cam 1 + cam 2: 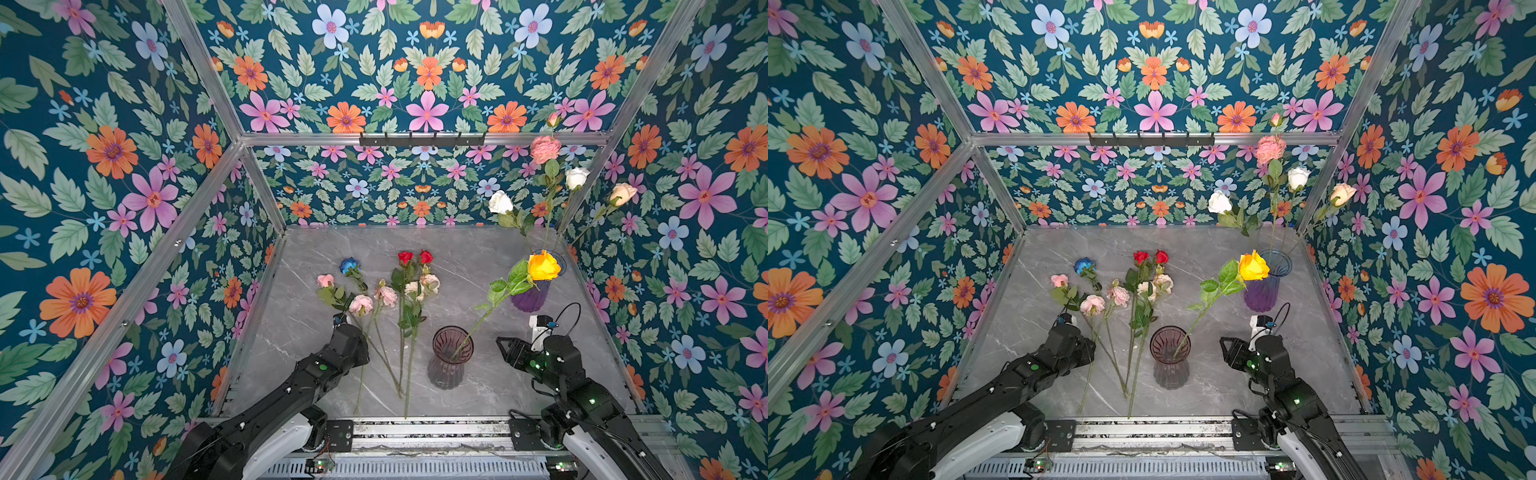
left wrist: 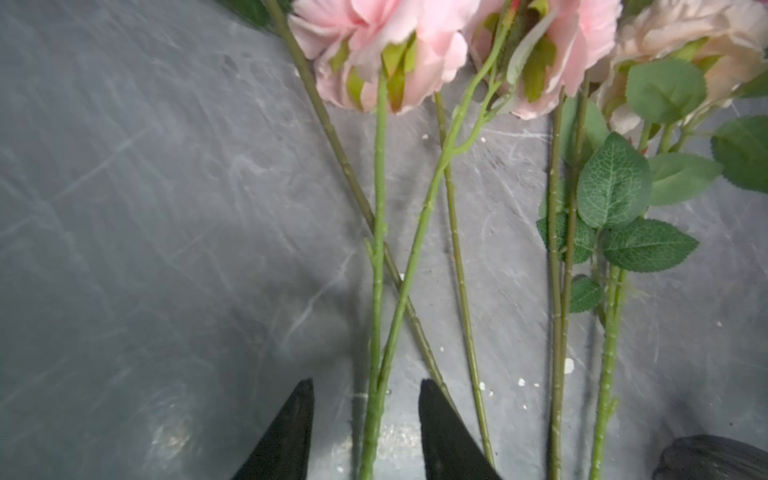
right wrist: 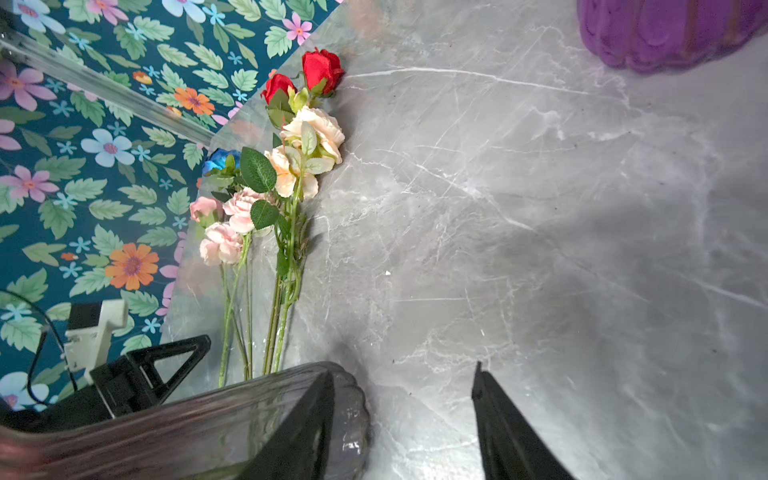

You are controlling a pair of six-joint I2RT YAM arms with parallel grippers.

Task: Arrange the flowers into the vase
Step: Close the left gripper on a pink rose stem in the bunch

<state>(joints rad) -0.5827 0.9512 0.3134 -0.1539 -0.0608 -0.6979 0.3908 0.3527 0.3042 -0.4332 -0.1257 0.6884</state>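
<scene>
I find the left gripper open astride one stem of the flowers lying left of the vase, poised to clamp. The right gripper stands open and empty beside the vase, probably to steady it.

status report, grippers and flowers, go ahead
Left gripper open, astride a pink peony stem. Right gripper open, empty, beside smoky glass vase holding yellow rose. Another stem crosses the target.
</scene>
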